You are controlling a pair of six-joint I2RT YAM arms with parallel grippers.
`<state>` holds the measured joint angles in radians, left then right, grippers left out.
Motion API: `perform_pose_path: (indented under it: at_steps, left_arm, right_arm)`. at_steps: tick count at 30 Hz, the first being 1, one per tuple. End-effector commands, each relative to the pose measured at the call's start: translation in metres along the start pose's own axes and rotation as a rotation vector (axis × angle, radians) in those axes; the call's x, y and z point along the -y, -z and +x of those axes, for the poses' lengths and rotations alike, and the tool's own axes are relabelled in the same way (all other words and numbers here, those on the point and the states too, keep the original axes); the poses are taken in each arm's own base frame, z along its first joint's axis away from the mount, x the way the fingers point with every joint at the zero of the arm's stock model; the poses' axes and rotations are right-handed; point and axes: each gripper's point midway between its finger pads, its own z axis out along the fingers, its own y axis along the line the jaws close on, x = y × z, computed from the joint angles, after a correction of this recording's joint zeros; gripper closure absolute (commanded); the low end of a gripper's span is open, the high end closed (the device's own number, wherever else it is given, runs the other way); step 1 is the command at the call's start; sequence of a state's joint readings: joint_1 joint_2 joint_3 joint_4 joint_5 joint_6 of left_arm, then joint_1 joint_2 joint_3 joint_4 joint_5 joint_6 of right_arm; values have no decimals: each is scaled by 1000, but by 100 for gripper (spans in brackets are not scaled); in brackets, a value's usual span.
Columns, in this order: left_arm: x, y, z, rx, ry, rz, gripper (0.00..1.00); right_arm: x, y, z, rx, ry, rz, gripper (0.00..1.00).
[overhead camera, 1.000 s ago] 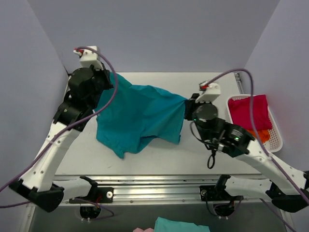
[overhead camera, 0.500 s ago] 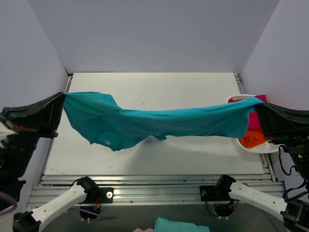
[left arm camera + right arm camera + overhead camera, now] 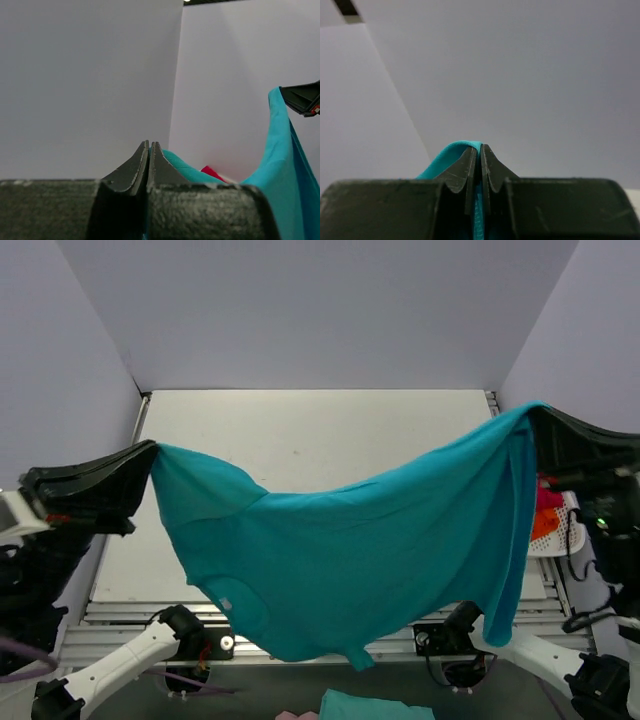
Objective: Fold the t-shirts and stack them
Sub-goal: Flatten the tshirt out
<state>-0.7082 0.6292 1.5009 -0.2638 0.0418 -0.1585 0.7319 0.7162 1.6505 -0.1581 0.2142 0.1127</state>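
The teal-blue t-shirt (image 3: 350, 560) hangs spread in the air between both grippers, high above the table, sagging in the middle. My left gripper (image 3: 152, 448) is shut on its left corner; the left wrist view shows the jaws (image 3: 149, 144) pinched together on teal cloth (image 3: 282, 150). My right gripper (image 3: 532, 410) is shut on its right corner; the right wrist view shows the jaws (image 3: 480, 147) closed on a teal fold (image 3: 451, 152). The crimson-pink shirt (image 3: 545, 498) and the orange shirt (image 3: 542, 528) lie in the basket, mostly hidden behind the teal one.
The white slatted basket (image 3: 566, 536) stands at the table's right edge. The white table (image 3: 310, 430) lies below the hanging shirt. Lilac walls enclose the back and both sides. Another bit of teal cloth (image 3: 375, 706) shows below the front rail.
Both arms have swung up and apart from the table, lifting the teal shirt. It went from bunched, to a stretched band, to a wide hanging sheet.
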Motion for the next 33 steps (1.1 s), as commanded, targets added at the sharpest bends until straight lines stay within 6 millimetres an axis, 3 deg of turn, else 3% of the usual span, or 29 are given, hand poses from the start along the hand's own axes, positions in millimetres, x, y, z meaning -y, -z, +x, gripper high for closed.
perform_pose_path:
  at_steps: [1,3,4,9,11,12,13,14,15,16,17,18,19,20,21,22,23,24,25,26,27,28,29,30,31,33]
  left_arm:
    - [-37,-31,58,-105,-47,-153,98]
    - [-54,-41,91,-170,-75,-220,98]
    - [-63,-48,118,-224,-89,-249,98]
    - [-113,-60,209,-393,-140,-377,98]
    - [-138,-65,256,-472,-66,-402,98]
    - [-161,-66,262,-467,-42,-401,98]
    - [-180,-64,293,-524,-7,-418,98]
    - [-196,-62,310,-535,4,-444,98]
    - [-214,-63,318,-532,-7,-473,98]
    - [-233,-58,354,-603,-4,-504,98]
    - [-245,-62,364,-622,-14,-515,98]
    - [-257,-64,377,-640,-17,-522,98]
    - [-277,-57,417,-719,-1,-543,98]
    - [-288,-70,421,-718,-14,-538,98]
    - [-299,-71,434,-739,-15,-548,98]
    - [-316,-60,473,-815,8,-572,98]
    - [-322,-63,486,-834,20,-557,98]
    - [-329,-80,485,-813,11,-542,98]
    - [-339,-73,513,-856,28,-546,98]
    - [-343,-76,524,-866,26,-532,98]
    - [-350,-95,518,-836,7,-521,98]
    - [-361,-87,544,-876,13,-530,98]
    - [-370,-89,549,-883,3,-537,98]
    - [-376,-85,557,-920,9,-551,98]
    - [-389,-94,564,-922,5,-556,98]
    - [-404,-91,574,-962,-3,-577,98]
  right_arm:
    - [49,-51,102,-202,102,335,100]
    - [68,-62,153,-280,155,454,100]
    - [73,-65,170,-305,172,489,100]
    - [118,-73,290,-482,274,652,100]
    - [136,-74,319,-522,278,688,100]
    - [161,-70,345,-562,287,744,100]
    - [170,-75,356,-561,266,753,100]
    - [182,-73,366,-574,265,779,100]
    - [198,-71,391,-602,265,813,100]
    - [218,-69,400,-611,262,853,100]
    - [229,-67,411,-629,257,872,100]
    - [243,-64,437,-667,262,894,100]
    - [257,-65,446,-672,253,918,100]
    - [264,-69,455,-671,241,919,100]
    - [277,-63,482,-720,259,940,100]
    - [283,-71,488,-712,251,948,100]
    - [293,-73,496,-720,250,964,100]
    - [304,-68,522,-771,256,974,100]
    - [307,-84,525,-755,245,965,100]
    - [319,-78,547,-797,256,977,100]
    - [322,-83,550,-794,262,981,100]
    - [327,-85,556,-800,270,987,100]
    - [333,-99,552,-775,273,988,100]
    - [341,-96,567,-801,284,997,100]
    - [347,-97,572,-808,288,1002,100]
    - [363,-107,576,-808,302,1021,100]
